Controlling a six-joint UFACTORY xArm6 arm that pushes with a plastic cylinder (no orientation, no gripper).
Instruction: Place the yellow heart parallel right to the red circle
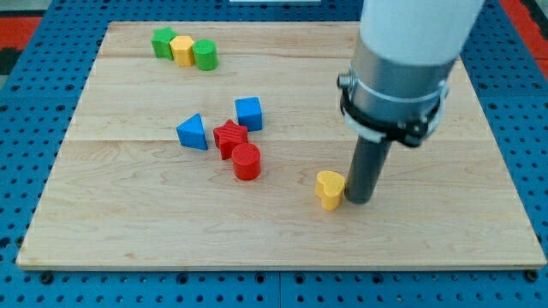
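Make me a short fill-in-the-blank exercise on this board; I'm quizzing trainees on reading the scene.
1. My tip stands just to the view's ____ of the yellow heart.
2. The red circle touches the red ____ at its upper left.
3. Between the two green blocks at the view's top lies a ____ block.

Missing words: right; star; yellow

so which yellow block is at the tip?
The yellow heart, touching my tip on its left. The other yellow block sits far off between two green blocks.
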